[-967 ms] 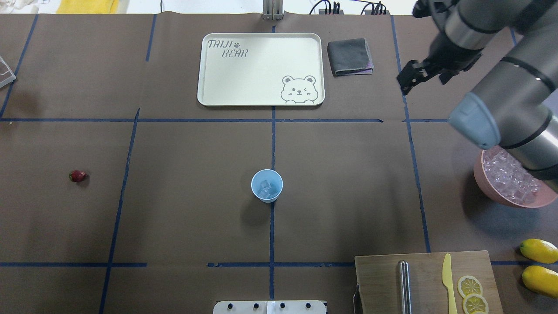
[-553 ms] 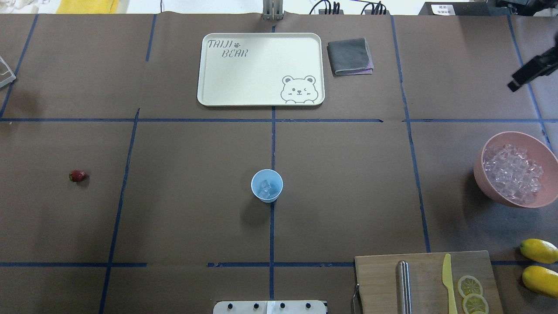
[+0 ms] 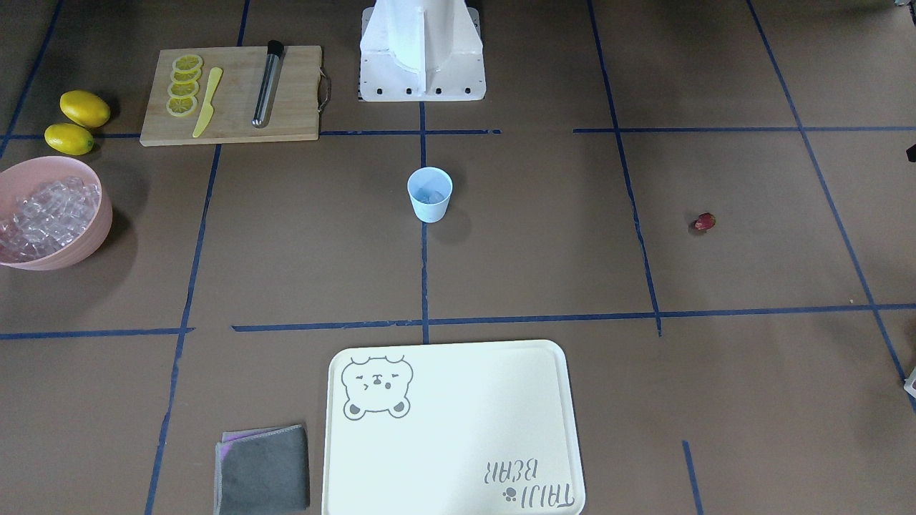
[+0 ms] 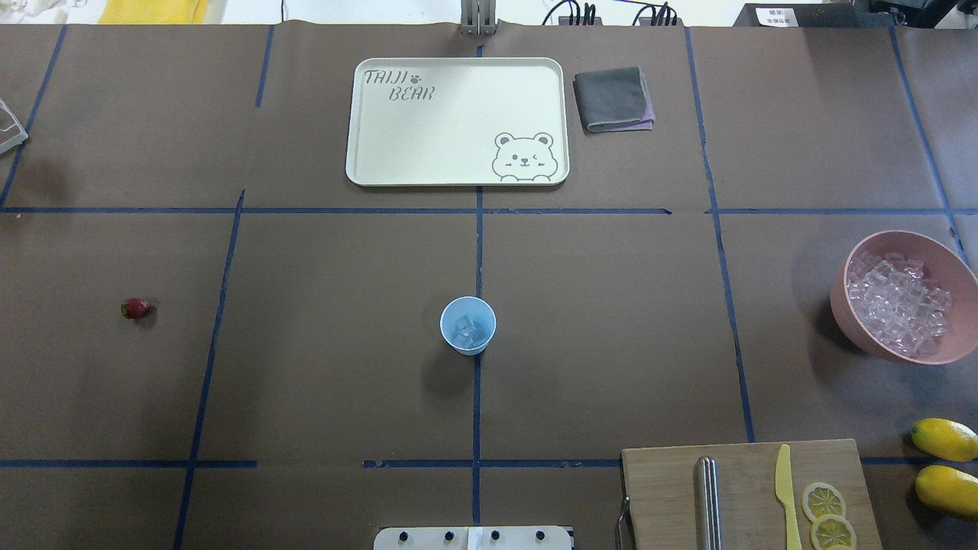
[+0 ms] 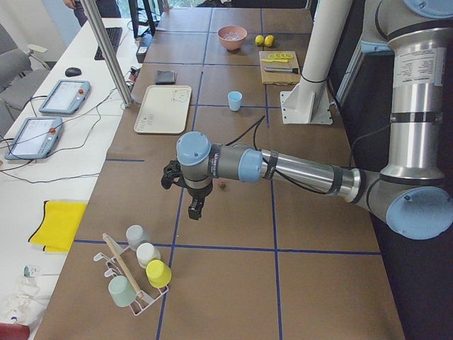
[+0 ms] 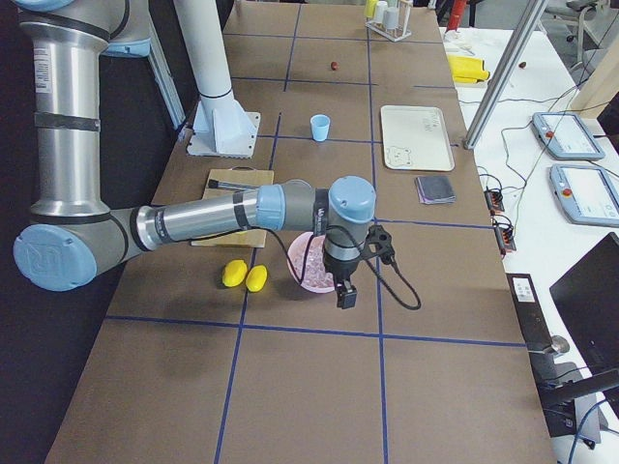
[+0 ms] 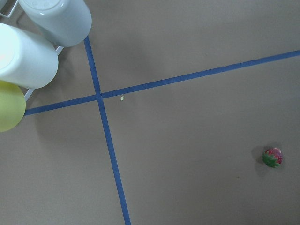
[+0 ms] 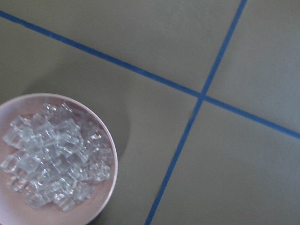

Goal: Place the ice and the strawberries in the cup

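The pale blue cup (image 4: 467,325) stands upright mid-table with a few ice cubes (image 4: 466,331) inside; it also shows in the front view (image 3: 429,194). More ice (image 4: 895,305) fills the pink bowl (image 4: 947,256) at the right. One strawberry (image 4: 136,308) lies on the table at the left, seen low right in the left wrist view (image 7: 273,157). My left gripper (image 5: 192,210) hangs well to the left of the strawberry (image 5: 222,185); I cannot tell whether it is open or shut. My right gripper (image 6: 345,298) hangs beyond the bowl (image 6: 302,273); I cannot tell its state either.
A cream tray (image 4: 367,172) and a folded grey cloth (image 4: 613,99) sit at the far side. A cutting board (image 4: 665,489) holds a knife, a metal rod and lemon slices, with two lemons (image 4: 944,439) beside it. A rack of upturned cups (image 5: 138,265) stands at the left end.
My right arm has swung out of the overhead view to the right, uncovering the whole pink bowl. Cup and strawberry have not moved.
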Motion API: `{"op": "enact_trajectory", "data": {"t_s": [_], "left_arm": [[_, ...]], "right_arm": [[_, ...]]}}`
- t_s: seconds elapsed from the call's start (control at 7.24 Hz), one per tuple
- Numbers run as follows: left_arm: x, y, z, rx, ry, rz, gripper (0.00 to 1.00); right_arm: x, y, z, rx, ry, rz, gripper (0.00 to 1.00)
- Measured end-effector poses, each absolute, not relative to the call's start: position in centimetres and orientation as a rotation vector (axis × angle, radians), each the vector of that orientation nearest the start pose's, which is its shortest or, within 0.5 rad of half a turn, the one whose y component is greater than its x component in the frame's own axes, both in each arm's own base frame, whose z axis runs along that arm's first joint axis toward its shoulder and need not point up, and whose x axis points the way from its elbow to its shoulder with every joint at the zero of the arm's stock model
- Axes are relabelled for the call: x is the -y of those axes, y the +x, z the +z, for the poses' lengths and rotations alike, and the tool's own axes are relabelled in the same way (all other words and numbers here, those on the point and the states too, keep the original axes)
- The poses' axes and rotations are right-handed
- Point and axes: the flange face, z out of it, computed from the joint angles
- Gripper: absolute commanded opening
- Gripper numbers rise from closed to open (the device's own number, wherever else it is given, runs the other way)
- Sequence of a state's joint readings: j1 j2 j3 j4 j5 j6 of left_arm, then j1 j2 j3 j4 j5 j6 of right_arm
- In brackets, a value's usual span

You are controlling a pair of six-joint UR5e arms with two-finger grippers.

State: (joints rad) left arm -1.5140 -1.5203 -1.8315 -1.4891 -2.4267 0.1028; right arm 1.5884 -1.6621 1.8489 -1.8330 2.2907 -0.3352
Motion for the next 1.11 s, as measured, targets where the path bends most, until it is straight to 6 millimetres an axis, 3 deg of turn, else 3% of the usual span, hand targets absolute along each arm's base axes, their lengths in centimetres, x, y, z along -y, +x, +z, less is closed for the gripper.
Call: {"op": "enact_trajectory", "data": {"t_s": [0.28,0.69,0.83,1.11], "left_arm": [[47.5,-3.1,55.5,-0.855,0.146,0.207,1.00],[48.3,-2.9,54.1,-0.856,0.188,0.225,1.00],[48.4,-1.8,53.5,-0.857,0.209,0.232,1.00],[48.4,4.2,52.7,-0.877,0.175,0.229,1.00]], "right_arm": [[41.2,8.8,63.3,0.766,-0.007,-0.183,0.99],[40.8,8.9,63.6,0.771,0.012,-0.120,0.99],[40.8,8.9,63.6,0.772,0.016,-0.117,0.99],[40.8,8.9,63.6,0.773,0.019,-0.116,0.99]]}}
